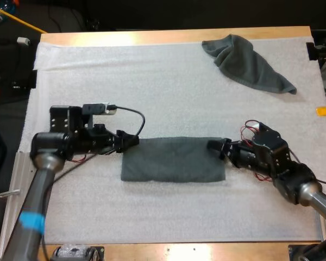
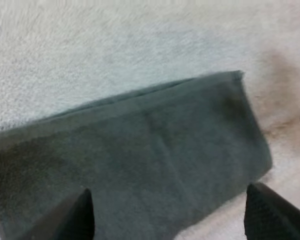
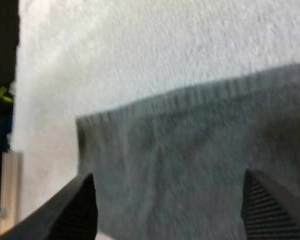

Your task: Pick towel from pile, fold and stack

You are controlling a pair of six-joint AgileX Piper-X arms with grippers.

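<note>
A dark grey-green towel (image 1: 174,159) lies folded flat in a rectangle at the middle of the white mat (image 1: 152,81). My left gripper (image 1: 131,140) sits at the towel's left far corner, open, its fingers (image 2: 72,217) spread wide above the towel (image 2: 140,155). My right gripper (image 1: 217,147) is at the towel's right far corner, also open, with its fingers (image 3: 270,210) apart over the towel (image 3: 190,170). A crumpled towel (image 1: 247,63) lies at the mat's far right.
The mat's left edge and the wooden table rim (image 3: 10,190) show beyond the folded towel in the right wrist view. Bare mat lies in front of and behind the folded towel.
</note>
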